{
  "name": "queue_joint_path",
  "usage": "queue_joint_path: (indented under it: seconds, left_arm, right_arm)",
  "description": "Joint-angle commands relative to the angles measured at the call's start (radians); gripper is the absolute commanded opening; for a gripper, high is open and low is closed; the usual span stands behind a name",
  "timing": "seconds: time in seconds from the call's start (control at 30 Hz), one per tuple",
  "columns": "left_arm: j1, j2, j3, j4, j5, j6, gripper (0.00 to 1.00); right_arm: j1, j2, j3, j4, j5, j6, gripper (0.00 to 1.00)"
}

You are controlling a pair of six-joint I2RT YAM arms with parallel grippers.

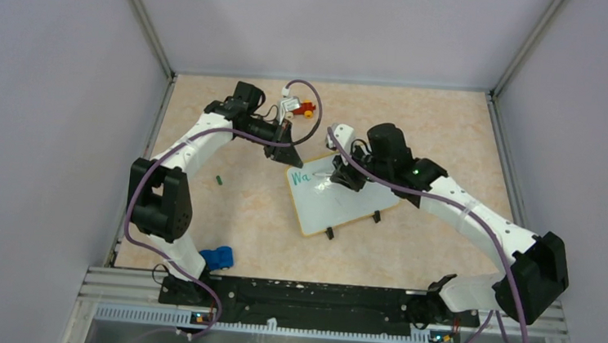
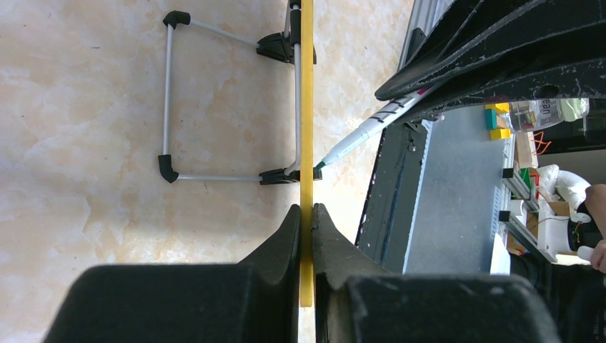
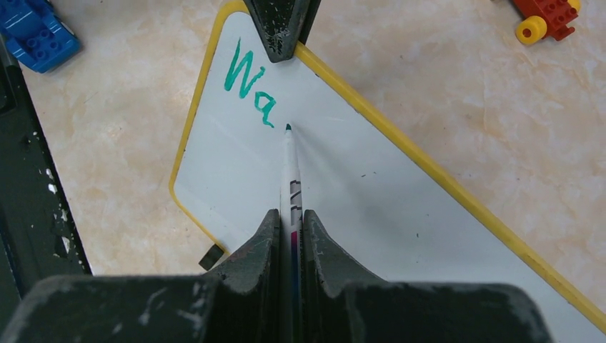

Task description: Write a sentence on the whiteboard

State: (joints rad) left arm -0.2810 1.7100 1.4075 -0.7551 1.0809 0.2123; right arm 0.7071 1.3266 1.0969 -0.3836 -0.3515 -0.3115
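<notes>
Firmly clenched, the right gripper (image 3: pixel 291 218) grasps a white marker (image 3: pixel 290 168), whose barrel runs straight out from between the jaws. The marker's green tip rests on the whiteboard (image 3: pixel 371 193), just right of the green lettering (image 3: pixel 248 80). The left gripper (image 2: pixel 306 214) is clamped on the board's yellow rim, one finger on each side of the thin edge, at the far corner nearest the lettering. In the right wrist view its dark fingertips pinch that edge just above the letters.

The board sits near the middle of the table (image 1: pixel 443 133), turned at an angle, its writing face toward the overhead camera. Two small black feet (image 1: pixel 329 233) stick out along its near edge, and in the left wrist view a thin wire frame (image 2: pixel 168 100) with black ends juts from one side of the rim. The board is white with a thin yellow rim and rounded corners. The lettering reads "Wa" in thin strokes.

A red and yellow toy (image 1: pixel 309 109) lies beyond the far corner. A blue toy (image 1: pixel 217 257) sits by the left arm's base, and a small green piece (image 1: pixel 220 180) lies left of the board.
</notes>
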Motion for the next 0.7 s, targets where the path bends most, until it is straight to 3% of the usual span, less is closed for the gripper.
queue_joint_path:
  seconds: [0.0, 0.67]
  left_arm:
    - [-0.010, -0.030, -0.015, 0.003, -0.003, 0.022, 0.00]
    - [-0.013, -0.029, -0.016, 0.004, -0.004, 0.022, 0.00]
  right_arm:
    - [-0.018, -0.031, 0.050, 0.030, -0.030, 0.007, 0.00]
    - [-0.018, -0.010, 0.070, 0.044, -0.058, 0.014, 0.00]
